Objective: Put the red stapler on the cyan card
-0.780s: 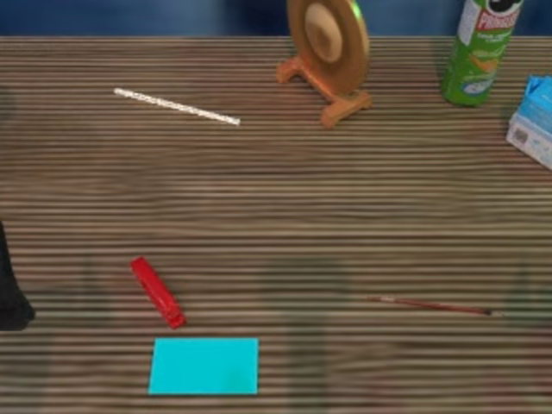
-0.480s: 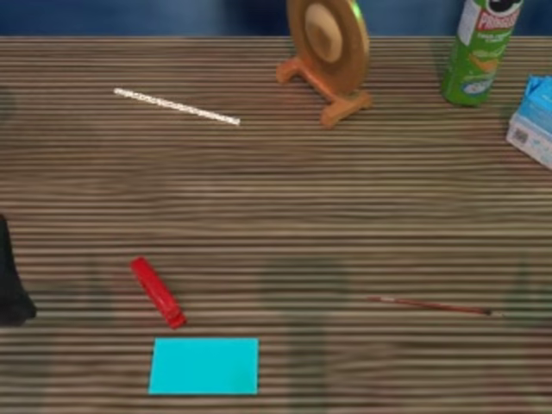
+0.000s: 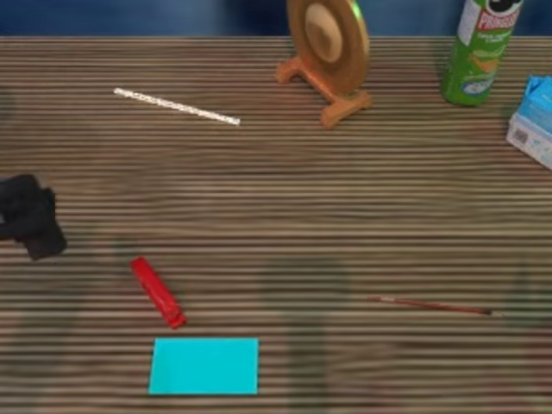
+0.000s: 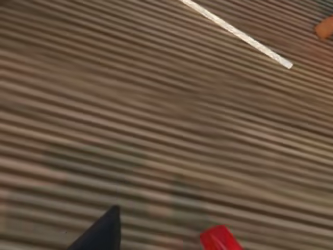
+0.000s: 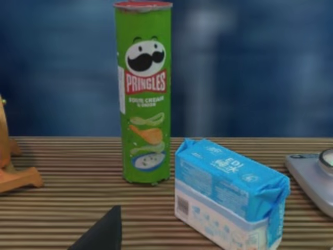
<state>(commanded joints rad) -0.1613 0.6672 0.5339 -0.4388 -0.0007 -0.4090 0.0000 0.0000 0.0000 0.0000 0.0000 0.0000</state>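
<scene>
Ribbed, striped wood-grain table (image 3: 285,198). Red stapler (image 3: 158,292): glossy narrow bar with rounded ends, lying diagonally just above the cyan card's (image 3: 204,366) upper left corner, apart from it. Card flat, plain, rectangular. Left gripper (image 3: 30,217), matte black, hangs up-left of the stapler; jaw opening cannot be told. Right arm out of top view.

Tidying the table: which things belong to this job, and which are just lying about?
Job: glossy red stapler; flat cyan card; left gripper.

Lying about: white straw; wooden disc stand; green crisp can; blue-white box; thin reddish-brown stick.
</scene>
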